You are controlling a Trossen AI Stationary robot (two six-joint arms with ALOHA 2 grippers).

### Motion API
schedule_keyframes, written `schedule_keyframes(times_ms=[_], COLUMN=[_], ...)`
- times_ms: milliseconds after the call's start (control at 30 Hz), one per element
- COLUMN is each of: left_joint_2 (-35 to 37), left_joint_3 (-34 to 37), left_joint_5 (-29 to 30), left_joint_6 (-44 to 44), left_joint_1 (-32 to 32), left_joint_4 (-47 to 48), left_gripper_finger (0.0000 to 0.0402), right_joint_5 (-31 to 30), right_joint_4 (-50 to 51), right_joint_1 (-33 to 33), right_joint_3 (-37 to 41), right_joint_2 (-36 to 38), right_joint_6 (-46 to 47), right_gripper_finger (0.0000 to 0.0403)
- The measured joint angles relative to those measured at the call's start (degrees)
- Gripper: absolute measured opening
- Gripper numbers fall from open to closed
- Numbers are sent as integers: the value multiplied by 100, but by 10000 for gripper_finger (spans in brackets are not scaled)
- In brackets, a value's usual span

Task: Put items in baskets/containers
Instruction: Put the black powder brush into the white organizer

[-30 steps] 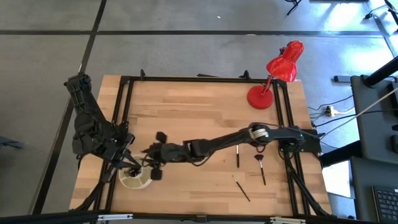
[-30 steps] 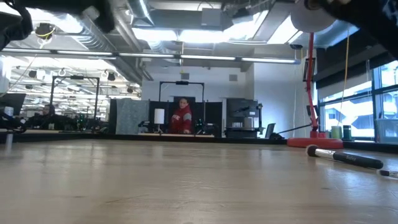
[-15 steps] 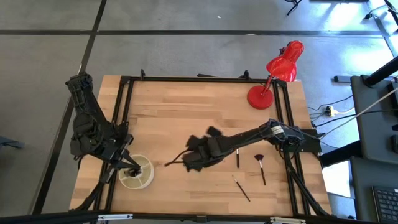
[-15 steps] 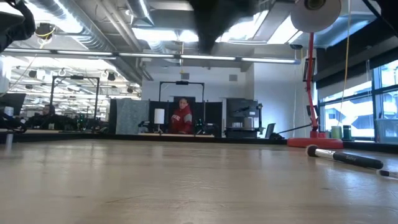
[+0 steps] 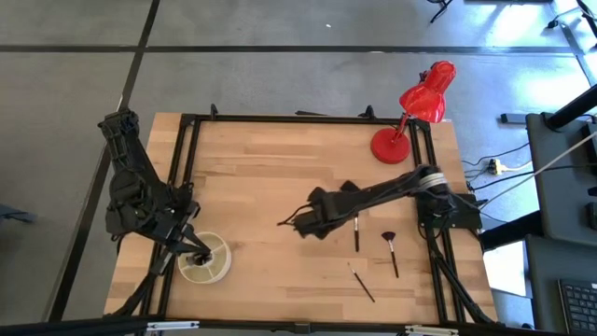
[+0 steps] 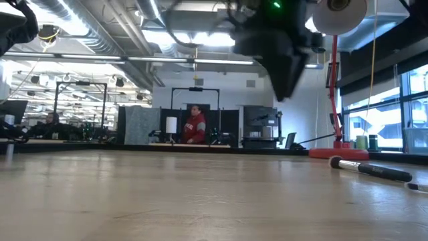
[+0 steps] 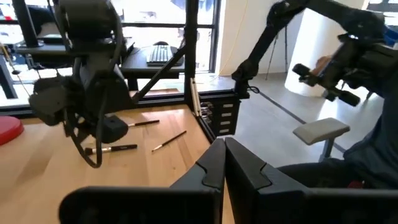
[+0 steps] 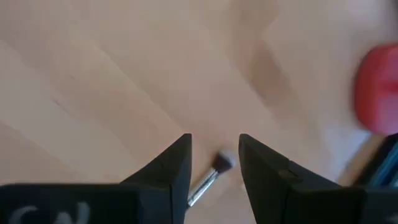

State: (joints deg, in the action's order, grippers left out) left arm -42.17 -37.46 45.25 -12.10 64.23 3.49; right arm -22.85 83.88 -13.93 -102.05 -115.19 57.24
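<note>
The right gripper (image 8: 214,163) was held spread over a dark-handled brush (image 5: 356,233), well away from the cream container (image 5: 205,261). The left gripper (image 7: 224,163), pressed together, was parked at the container.

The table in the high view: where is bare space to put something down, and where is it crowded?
The wooden table is bare across its far half, from the left frame rail to the red lamp base. The near middle, between the cream container and the loose brushes, is also bare. It is crowded around the right end effector and around the left end effector at the container.
</note>
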Motion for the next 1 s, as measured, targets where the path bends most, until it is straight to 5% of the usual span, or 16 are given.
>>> schedule_keyframes(times_ms=[333, 533, 733, 1000], left_joint_2=[2, 2, 2, 2], left_joint_3=[0, 1, 1, -1], left_joint_5=[26, 138, 444, 462], left_joint_6=[278, 280, 282, 282], left_joint_1=[-23, -63, -63, -63], left_joint_4=[22, 22, 22, 111], left_gripper_finger=[5, 2, 5, 4], right_joint_5=[1095, 1529, 1675, 1755], right_joint_4=[-2701, -3650, -5185, -5322], right_joint_1=[574, 664, 664, 622], right_joint_3=[3510, 4994, 5693, 5706], right_joint_2=[2259, 2581, 2612, 2605], right_joint_6=[694, 1248, 1434, 1516], right_gripper_finger=[132, 135, 191, 225])
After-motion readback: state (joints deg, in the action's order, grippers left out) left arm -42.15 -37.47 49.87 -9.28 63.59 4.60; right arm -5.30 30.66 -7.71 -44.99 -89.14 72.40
